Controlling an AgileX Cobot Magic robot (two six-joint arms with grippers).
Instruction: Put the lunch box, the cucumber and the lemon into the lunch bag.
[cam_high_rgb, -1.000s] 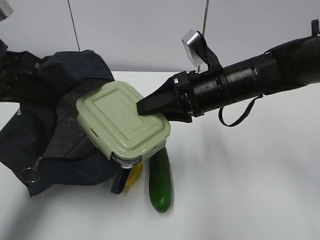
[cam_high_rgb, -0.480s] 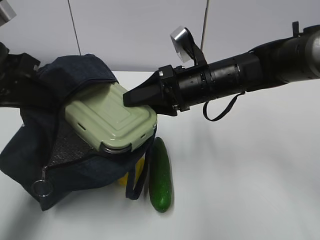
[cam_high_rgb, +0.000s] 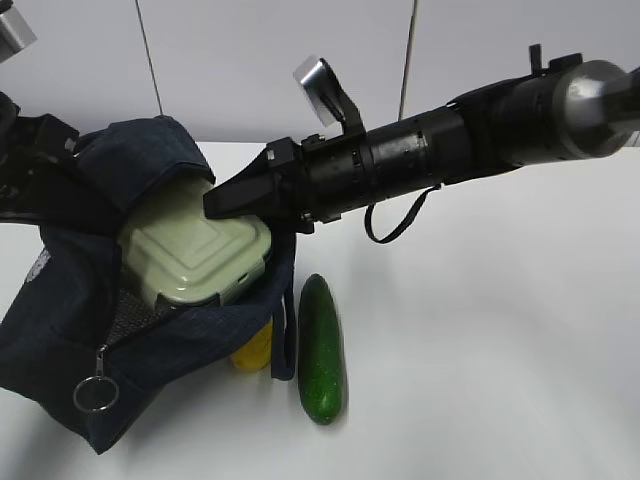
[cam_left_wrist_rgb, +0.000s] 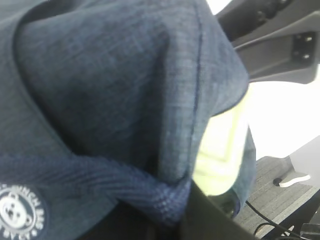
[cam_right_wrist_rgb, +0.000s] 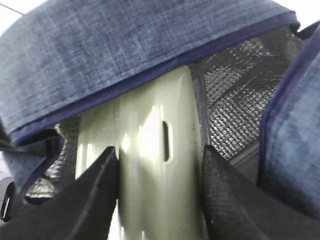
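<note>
The navy lunch bag (cam_high_rgb: 60, 300) lies open-mouthed at the left. Its mouth holds most of the sage-lidded lunch box (cam_high_rgb: 195, 262), tilted. My right gripper (cam_high_rgb: 222, 205) is shut on the box's near end. In the right wrist view its fingers (cam_right_wrist_rgb: 95, 195) press both sides of the lunch box (cam_right_wrist_rgb: 160, 125) under the bag's zipper edge (cam_right_wrist_rgb: 150, 80). My left gripper (cam_left_wrist_rgb: 172, 220) is shut on the bag's handle strap (cam_left_wrist_rgb: 125, 185), holding the top flap up. The cucumber (cam_high_rgb: 322, 350) lies on the table beside the bag. The lemon (cam_high_rgb: 255, 350) peeks from under the bag's edge.
A metal ring pull (cam_high_rgb: 92, 393) hangs from the zipper at the bag's near corner. A loop handle (cam_high_rgb: 288, 330) dangles between lemon and cucumber. The white tabletop (cam_high_rgb: 500, 350) stretches to the right, with a wall (cam_high_rgb: 250, 60) behind.
My right gripper has moved left with the lunch box, pushing it from the bag's rim deep into its mouth. The bag sagged forward over the lemon.
</note>
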